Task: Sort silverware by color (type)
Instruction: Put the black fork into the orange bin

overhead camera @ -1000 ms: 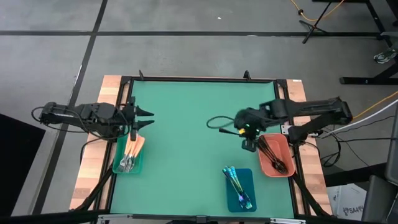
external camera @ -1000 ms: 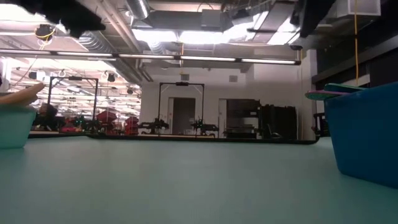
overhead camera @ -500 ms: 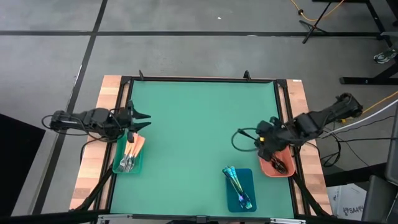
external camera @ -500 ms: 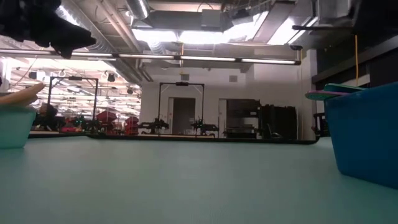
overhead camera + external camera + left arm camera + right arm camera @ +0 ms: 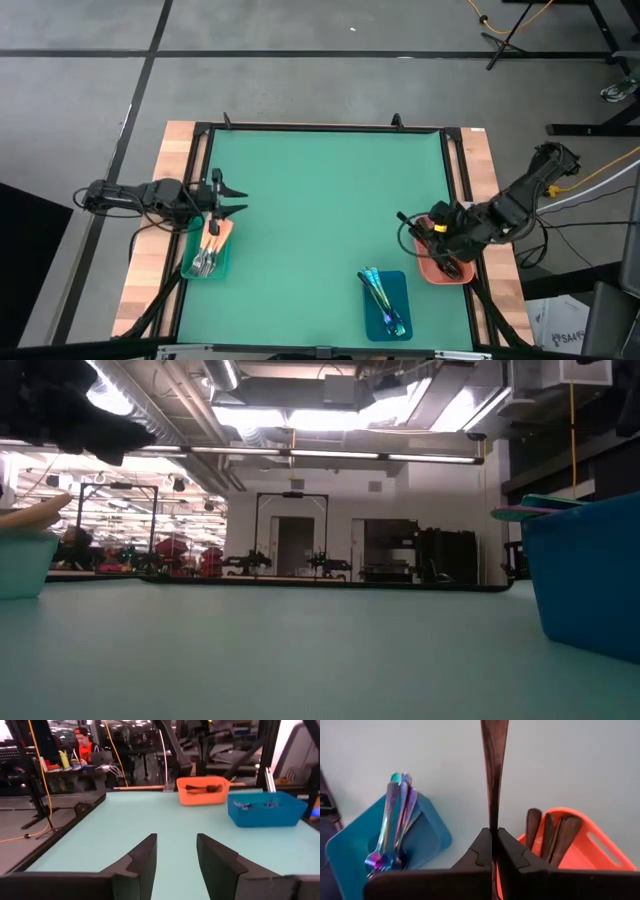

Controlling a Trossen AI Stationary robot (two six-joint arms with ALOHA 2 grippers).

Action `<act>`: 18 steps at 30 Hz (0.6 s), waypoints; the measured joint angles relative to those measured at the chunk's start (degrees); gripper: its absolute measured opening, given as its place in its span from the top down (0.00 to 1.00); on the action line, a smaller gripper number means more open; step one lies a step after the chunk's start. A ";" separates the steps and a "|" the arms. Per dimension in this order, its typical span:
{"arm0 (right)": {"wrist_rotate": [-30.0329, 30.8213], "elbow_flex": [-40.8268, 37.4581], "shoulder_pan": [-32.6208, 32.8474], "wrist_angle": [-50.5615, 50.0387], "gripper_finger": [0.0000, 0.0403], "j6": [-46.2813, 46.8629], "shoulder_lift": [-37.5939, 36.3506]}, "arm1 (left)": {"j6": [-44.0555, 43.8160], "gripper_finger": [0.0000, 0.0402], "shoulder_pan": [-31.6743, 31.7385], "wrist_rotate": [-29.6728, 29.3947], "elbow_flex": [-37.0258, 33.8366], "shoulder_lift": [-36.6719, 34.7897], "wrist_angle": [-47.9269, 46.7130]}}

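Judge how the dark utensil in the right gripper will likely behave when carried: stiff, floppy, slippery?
Probably stiff: the dark utensil juts straight from the right gripper without sagging. Possibly slippery and apt to pivot: its slim, glossy body is pinched at one narrow spot.

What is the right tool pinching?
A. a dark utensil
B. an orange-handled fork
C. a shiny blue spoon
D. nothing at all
A: in the right wrist view the right tool is shut on a thin dark utensil, above the salmon-red tray that holds more dark ones.
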 joint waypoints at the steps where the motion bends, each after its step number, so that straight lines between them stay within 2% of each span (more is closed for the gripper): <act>1: 0.05 -0.55 0.88 0.46 1.00 0.54 -0.11 | 0.42 0.67 0.00 0.02 -0.69 0.00 0.57; 11: 6.42 -5.52 8.67 4.48 1.00 9.44 0.12 | 0.59 0.67 0.04 1.49 -6.71 0.03 10.67; 18: 7.65 -10.40 13.49 4.98 1.00 17.05 0.14 | 0.51 0.67 0.04 1.48 -7.23 0.00 12.21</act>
